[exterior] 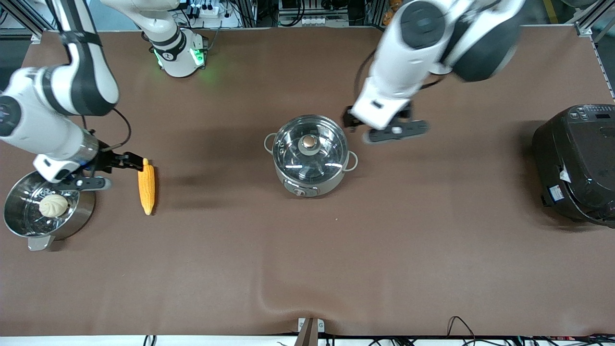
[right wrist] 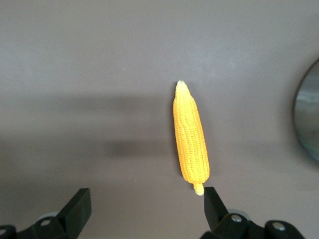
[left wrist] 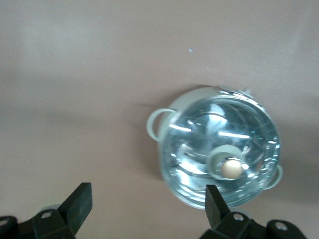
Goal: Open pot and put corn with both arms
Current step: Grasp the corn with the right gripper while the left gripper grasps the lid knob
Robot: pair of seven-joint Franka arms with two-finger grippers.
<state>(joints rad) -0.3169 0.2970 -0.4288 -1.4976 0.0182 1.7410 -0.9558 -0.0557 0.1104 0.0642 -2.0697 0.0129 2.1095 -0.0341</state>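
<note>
The steel pot [exterior: 310,166] stands mid-table on its grey base with a front dial. A glass lid with a tan knob [exterior: 310,142] lies on it. My left gripper [exterior: 384,129] hangs above the table beside the pot, toward the left arm's end. In the left wrist view it [left wrist: 147,199] is open and empty, with the pot [left wrist: 199,144] and lid knob [left wrist: 232,168] near one fingertip. The yellow corn [exterior: 146,185] lies on the table toward the right arm's end. My right gripper [exterior: 132,162] is high above the table, open and empty [right wrist: 144,199]; in the right wrist view the corn [right wrist: 191,139] lies just off one fingertip.
A steel steamer pot [exterior: 19,226] with a white bun [exterior: 53,205] in it stands beside the corn at the right arm's end; its rim shows in the right wrist view [right wrist: 310,119]. A large black cooker [exterior: 579,163] stands at the left arm's end.
</note>
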